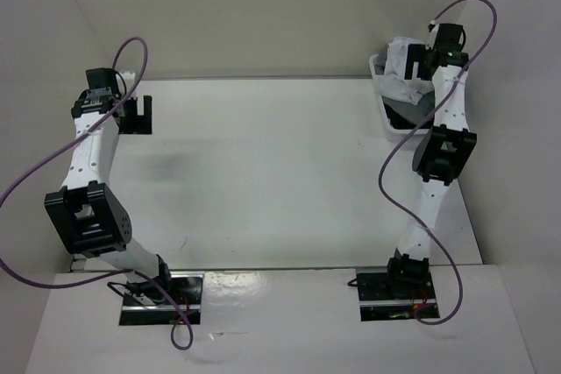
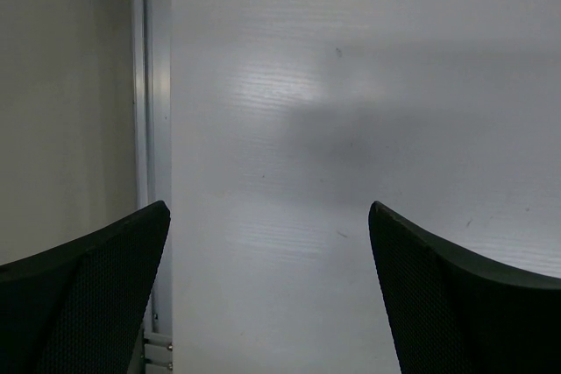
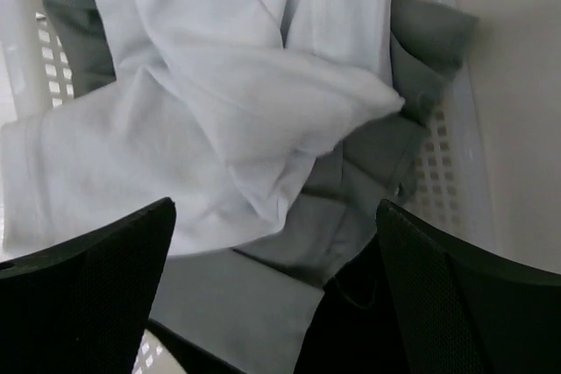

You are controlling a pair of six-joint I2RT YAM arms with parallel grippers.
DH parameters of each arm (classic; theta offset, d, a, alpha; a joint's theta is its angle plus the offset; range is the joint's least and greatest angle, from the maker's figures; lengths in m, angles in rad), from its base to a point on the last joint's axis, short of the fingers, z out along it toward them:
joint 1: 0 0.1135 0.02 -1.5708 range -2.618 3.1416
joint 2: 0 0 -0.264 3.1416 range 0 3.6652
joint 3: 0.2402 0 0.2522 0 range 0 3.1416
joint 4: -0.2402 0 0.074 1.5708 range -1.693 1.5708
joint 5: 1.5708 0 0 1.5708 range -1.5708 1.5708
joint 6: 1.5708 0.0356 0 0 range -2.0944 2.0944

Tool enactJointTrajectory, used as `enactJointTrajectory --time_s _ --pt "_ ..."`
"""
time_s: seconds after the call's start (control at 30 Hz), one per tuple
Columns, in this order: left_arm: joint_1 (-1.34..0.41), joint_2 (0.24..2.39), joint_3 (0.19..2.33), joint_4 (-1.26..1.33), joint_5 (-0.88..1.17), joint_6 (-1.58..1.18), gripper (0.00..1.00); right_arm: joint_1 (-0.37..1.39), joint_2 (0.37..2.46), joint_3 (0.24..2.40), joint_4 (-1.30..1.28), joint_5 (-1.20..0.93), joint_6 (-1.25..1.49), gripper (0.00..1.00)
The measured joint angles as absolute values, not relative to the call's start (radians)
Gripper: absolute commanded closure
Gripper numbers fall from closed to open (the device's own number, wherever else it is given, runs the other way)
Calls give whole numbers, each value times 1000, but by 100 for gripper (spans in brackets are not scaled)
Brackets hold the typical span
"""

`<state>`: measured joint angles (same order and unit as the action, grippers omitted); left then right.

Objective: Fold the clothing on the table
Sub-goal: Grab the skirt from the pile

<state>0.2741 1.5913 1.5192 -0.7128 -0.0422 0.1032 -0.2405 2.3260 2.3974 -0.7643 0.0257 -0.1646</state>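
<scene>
1. The left gripper [image 1: 134,120] hangs over the far left part of the table [image 1: 280,181]. Its two fingers are wide apart, and nothing is between them.
2. Its own camera shows flat white tabletop below it. A thin metal rail [image 2: 140,85] runs along the table's edge there.
3. The right arm reaches to the far right corner. The right gripper [image 3: 276,295] is over a small white basket [image 1: 392,129] that has little holes in its walls.
4. The right gripper's fingers are wide apart too, and they hold nothing. I cannot tell if they touch the pile below them.
5. The clothing [image 3: 202,102] is white, thin and soft. It is in the basket, bunched up on top of the pile, with lots of folds and creases.
6. A grey garment [image 3: 377,172] lies under the white one. It peeks out at the right side and at the top left corner of the basket.
7. Something black [image 3: 346,321] shows low down between the right gripper's fingers, beside the grey cloth. I cannot tell what it is.
</scene>
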Motion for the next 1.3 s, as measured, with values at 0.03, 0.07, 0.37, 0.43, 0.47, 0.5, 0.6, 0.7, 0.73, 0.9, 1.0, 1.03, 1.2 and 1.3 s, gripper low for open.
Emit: enactJointTrajectory --time_s 0.03,0.07,0.37,0.43,0.47,0.5,0.6,0.7,0.73,0.9,1.0,1.03,1.2,1.3 --pt "268 1591 1502 -712 -54 112 0 -243 2373 2466 -779 19 -164 1" --pt "263 1590 1485 -710 -69 129 0 -243 2429 2551 -793 13 -163 1" --pt "261 1626 1552 -675 -186 183 0 -208 2603 2754 -797 31 -194 5" --pt "258 1645 1587 -669 -204 185 0 -195 2626 2764 -801 34 -202 9" --pt "257 1650 1600 -669 -210 186 0 -189 2638 2766 -802 35 -204 11" --pt "255 1656 1615 -670 -216 189 0 -185 2650 2768 -803 36 -205 13" --pt "252 1678 1678 -679 -234 207 0 -174 2689 2778 -802 38 -212 34" --pt "250 1723 1791 -696 -256 216 0 -177 2720 2791 -801 48 -220 82" --pt "249 1735 1825 -696 -262 220 0 -180 2724 2798 -801 47 -222 98" --pt "242 1798 2032 -720 -292 238 0 -194 2725 2837 -825 37 -206 100" --pt "236 1871 2242 -748 -307 236 0 -206 2708 2849 -860 10 -202 100" --pt "234 1919 2366 -777 -312 235 0 -210 2694 2850 -876 2 -201 100" --pt "216 2142 2899 -824 -337 233 0 -228 2561 2856 -943 -78 -191 100" --pt "200 2154 2951 -884 -341 237 0 -224 2435 2872 -959 -134 -181 100"
